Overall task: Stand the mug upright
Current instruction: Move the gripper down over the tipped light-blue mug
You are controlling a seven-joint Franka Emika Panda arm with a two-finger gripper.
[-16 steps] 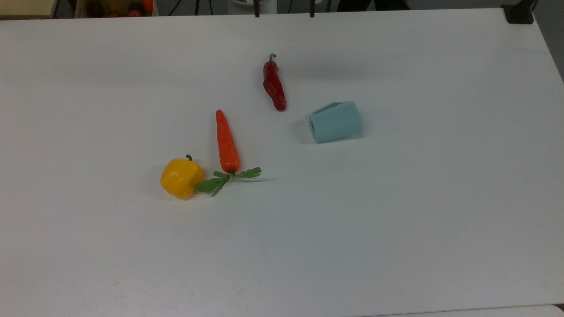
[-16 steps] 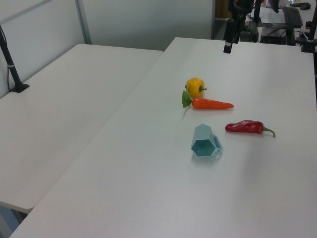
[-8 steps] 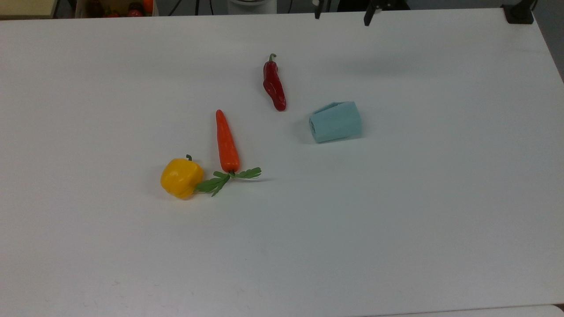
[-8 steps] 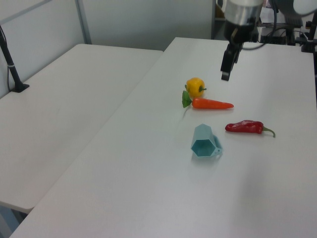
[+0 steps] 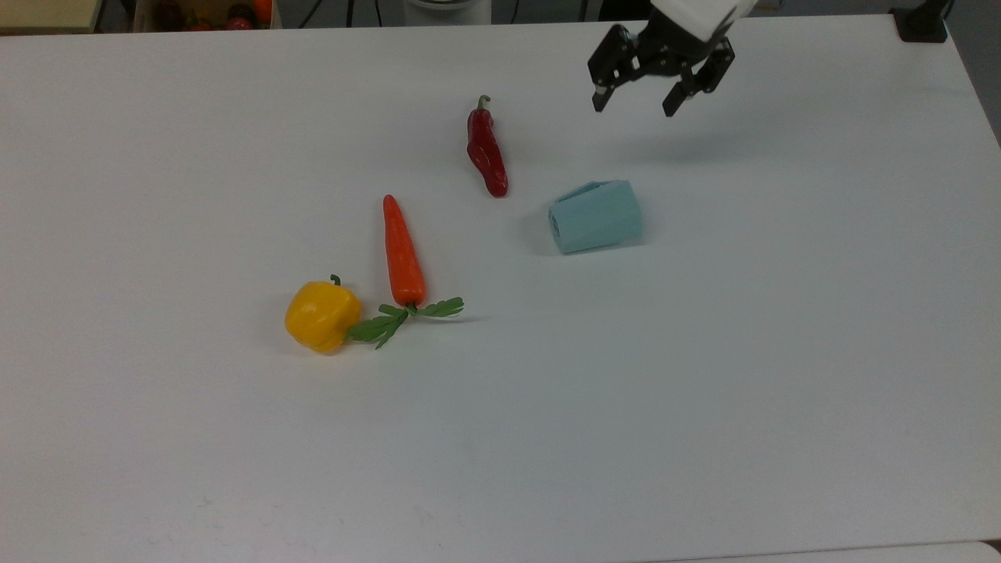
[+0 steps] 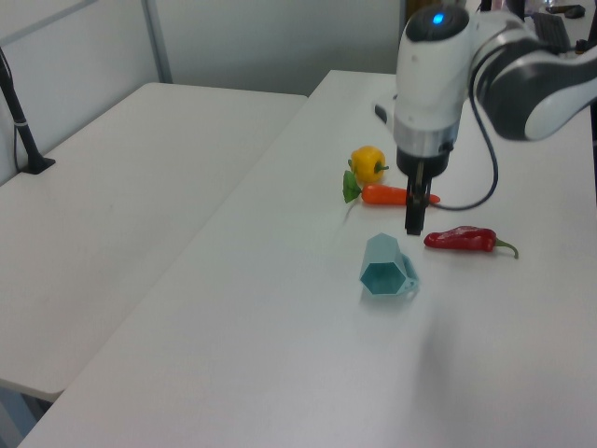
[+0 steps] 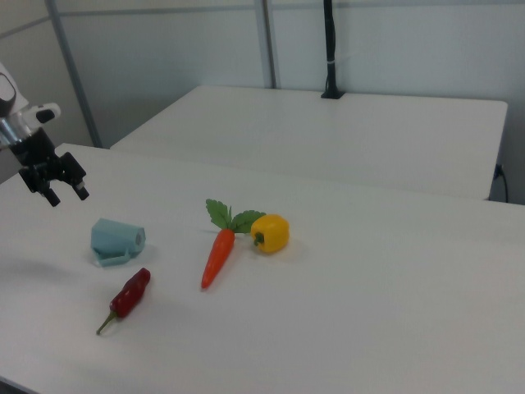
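End effector (image 5: pixel 635 105) descended toward mug (image 5: pixel 596 216), fingers apart, empty; mug lay sideways on desk (image 5: pixel 704 391), ungrasped.

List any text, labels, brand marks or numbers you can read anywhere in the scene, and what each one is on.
None: no readable text, label, brand or number anywhere.
The mug, lying on its side, is plain pale blue.
The red chili pepper, carrot and yellow bell pepper carry no stickers.
The white table is unmarked.
The gripper and arm show no legible lettering, just a blue light on the arm.
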